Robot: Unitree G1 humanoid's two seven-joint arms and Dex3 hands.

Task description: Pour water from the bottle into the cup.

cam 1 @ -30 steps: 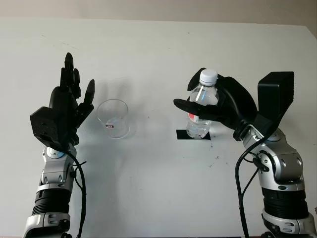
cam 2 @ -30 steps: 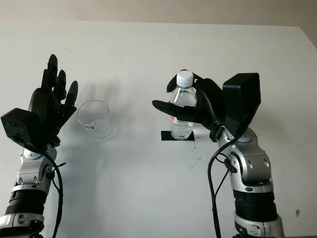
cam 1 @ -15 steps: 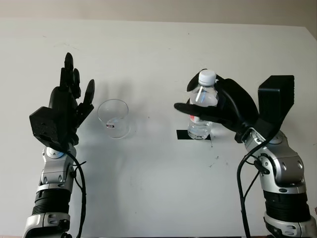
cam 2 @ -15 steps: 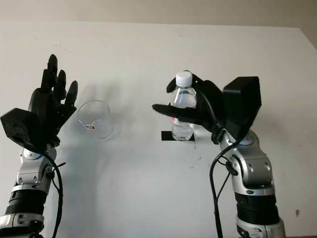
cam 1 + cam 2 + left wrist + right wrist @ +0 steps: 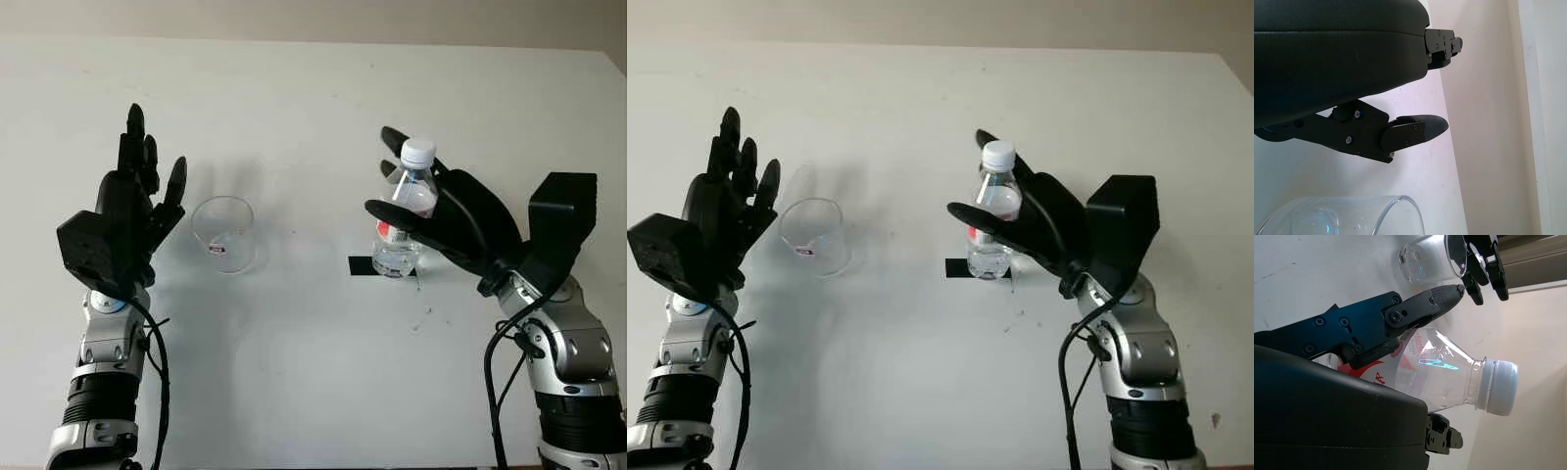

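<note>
1. Where a strip of black tape (image 5: 364,265) marks the white surface (image 5: 313,372), the bottle (image 5: 404,211) stands upright – clear plastic, white cap on, red label.
2. The right hand (image 5: 431,201) is around the bottle, fingers (image 5: 397,211) uncurled at its sides – whether they press it, I cannot tell.
3. The clear cup (image 5: 224,233) stands well apart from the bottle; the left hand (image 5: 132,211), open and holding nothing, is raised just beside it.
</note>
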